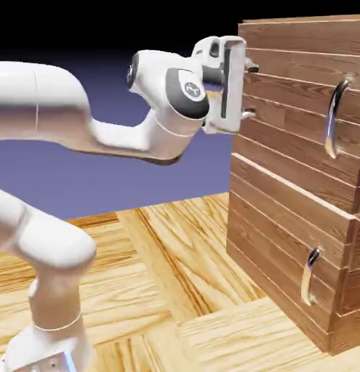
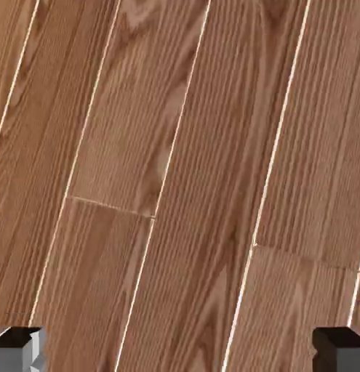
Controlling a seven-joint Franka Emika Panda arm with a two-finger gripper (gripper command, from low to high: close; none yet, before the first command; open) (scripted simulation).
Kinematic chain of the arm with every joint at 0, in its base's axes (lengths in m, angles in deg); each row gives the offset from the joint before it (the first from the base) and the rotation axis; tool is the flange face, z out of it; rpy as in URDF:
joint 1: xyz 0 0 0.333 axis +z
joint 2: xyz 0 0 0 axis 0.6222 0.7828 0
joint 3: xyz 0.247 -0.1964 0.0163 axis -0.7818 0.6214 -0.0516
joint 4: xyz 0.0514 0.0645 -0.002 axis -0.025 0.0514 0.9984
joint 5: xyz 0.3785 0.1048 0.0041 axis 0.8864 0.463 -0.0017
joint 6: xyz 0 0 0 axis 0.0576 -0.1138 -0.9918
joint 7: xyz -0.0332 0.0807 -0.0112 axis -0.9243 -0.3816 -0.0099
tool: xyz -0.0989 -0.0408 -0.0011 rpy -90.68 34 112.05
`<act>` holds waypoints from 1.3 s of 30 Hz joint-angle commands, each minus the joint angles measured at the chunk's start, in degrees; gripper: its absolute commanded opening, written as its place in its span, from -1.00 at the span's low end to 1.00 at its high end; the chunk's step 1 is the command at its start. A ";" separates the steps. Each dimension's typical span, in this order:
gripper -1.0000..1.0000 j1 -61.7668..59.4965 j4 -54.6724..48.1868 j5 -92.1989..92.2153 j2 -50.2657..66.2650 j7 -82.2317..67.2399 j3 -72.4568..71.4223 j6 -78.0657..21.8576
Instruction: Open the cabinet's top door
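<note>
While my fingers (image 1: pixel 248 91) are standing spread as wide as they go with nothing between them, I am pointing them level at the front of the cabinet's top door, near its far edge, so that only bare planks are filling the hand view. I am judging this to be the approach step, since the top door (image 1: pixel 299 109) is facing the exterior view's left with its long curved handle (image 1: pixel 333 120) well apart from me. Next I am needing to move across the door and straddle that handle before closing.
</note>
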 commanded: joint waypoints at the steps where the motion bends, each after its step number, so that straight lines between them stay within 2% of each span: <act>1: 0.00 0.99 -0.70 -2.50 -0.44 -1.55 1.19 0.06; 22: 0.00 21.78 -15.40 -54.82 -9.60 -34.12 26.05 1.32; 24: 0.00 21.99 -15.55 -55.37 -9.70 -34.46 26.31 1.34; 30: 0.00 32.42 -22.76 -56.03 -8.30 -35.13 31.61 -0.53; 31: -1.00 32.42 -22.76 -56.03 -8.30 -35.13 31.61 -0.53; 39: -1.00 17.89 -9.08 -54.78 -10.19 -32.30 20.89 -9.93</act>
